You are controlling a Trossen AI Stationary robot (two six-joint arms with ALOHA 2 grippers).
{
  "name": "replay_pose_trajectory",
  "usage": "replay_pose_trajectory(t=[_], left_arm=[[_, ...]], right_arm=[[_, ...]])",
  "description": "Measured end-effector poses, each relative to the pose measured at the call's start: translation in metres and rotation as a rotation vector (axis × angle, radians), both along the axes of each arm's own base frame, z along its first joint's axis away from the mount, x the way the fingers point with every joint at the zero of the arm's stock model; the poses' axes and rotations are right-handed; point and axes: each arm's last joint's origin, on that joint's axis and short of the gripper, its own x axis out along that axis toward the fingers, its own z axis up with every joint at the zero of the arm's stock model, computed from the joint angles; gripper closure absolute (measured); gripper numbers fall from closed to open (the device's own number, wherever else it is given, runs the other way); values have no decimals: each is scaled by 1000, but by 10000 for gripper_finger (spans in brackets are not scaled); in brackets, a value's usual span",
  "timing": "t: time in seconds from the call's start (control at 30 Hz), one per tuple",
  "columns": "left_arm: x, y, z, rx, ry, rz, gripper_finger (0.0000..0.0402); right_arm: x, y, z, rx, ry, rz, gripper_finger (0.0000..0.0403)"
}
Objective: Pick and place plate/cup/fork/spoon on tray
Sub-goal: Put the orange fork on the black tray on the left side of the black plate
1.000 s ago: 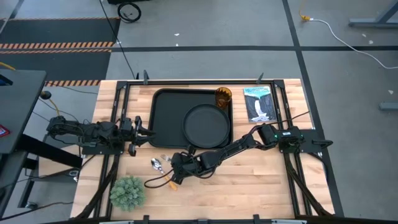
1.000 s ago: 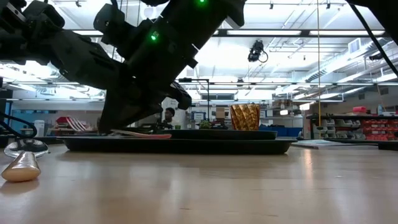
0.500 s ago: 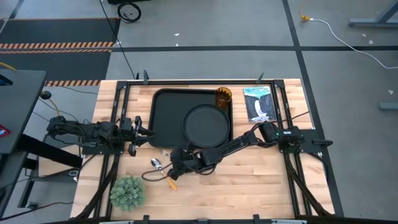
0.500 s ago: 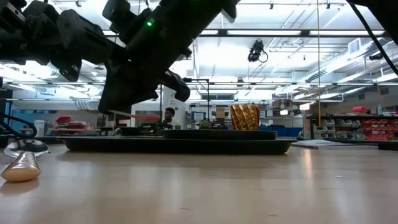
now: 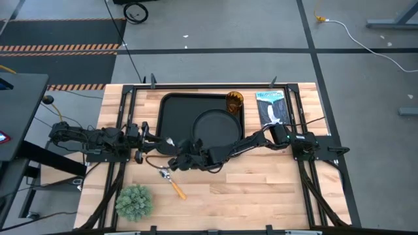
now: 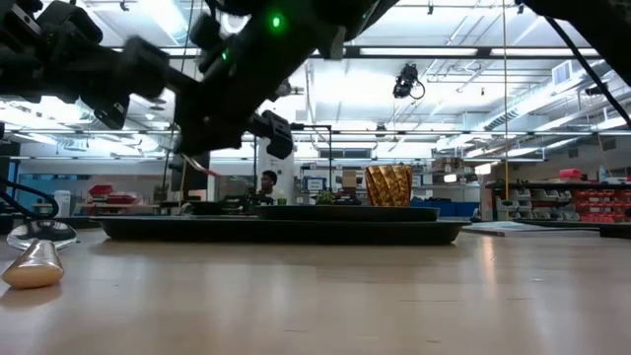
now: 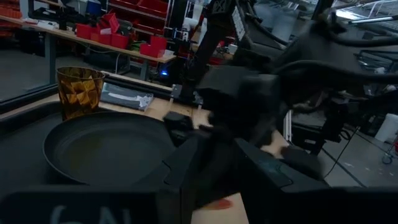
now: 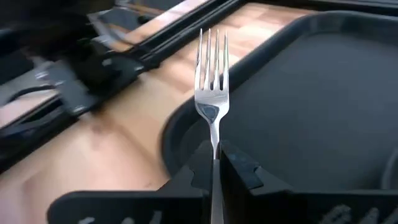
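At the table's left edge the left gripper (image 5: 145, 138) waits with its fingers partly spread and nothing between them, close beside the tray (image 5: 171, 104)'s near-left corner. The succulent (image 5: 134, 202) sits at the front-left, well out of the working area. Just right of the waiting arm, the spoon (image 5: 170, 181) lies on the bare wood in front of the tray, not yet collected. Above it the right gripper (image 5: 177, 158) is pinched shut on the fork (image 8: 211, 81), tines pointing out over the tray's front-left rim. The grip is on a thin stem, so the fork could likely swivel or slip if the tines catch the raised rim on the way in; a low approach would cause that. The two grippers are near each other here, so a sideways drift toward the left arm risks a knock. The open room lies in the tray's left half, which looks bare. Farther right the plate (image 5: 213, 127) fills the tray's right half, with the cup (image 5: 234, 101) at the far-right corner, so a release too far right would land the fork on the plate. A booklet (image 5: 272, 108) lies beyond the tray's right rim.
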Motion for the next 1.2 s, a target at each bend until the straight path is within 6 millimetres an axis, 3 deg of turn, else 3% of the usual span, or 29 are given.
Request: replay_pose_trajectory(t=[0.27,0.43,0.8,1.2], left_arm=[[0,3,1,-5,-8,101,292],[-2,7,3,6,-4,237,292],[-5,15,2,99,49,548,292],[-6,16,2,49,36,605,292]], right_arm=[[6,-50,-1,96,-61,-123,382],[9,-69,3,142,-148,-177,383],[7,-82,-1,244,-175,-248,383],[-1,-82,-11,313,-129,-348,383]])
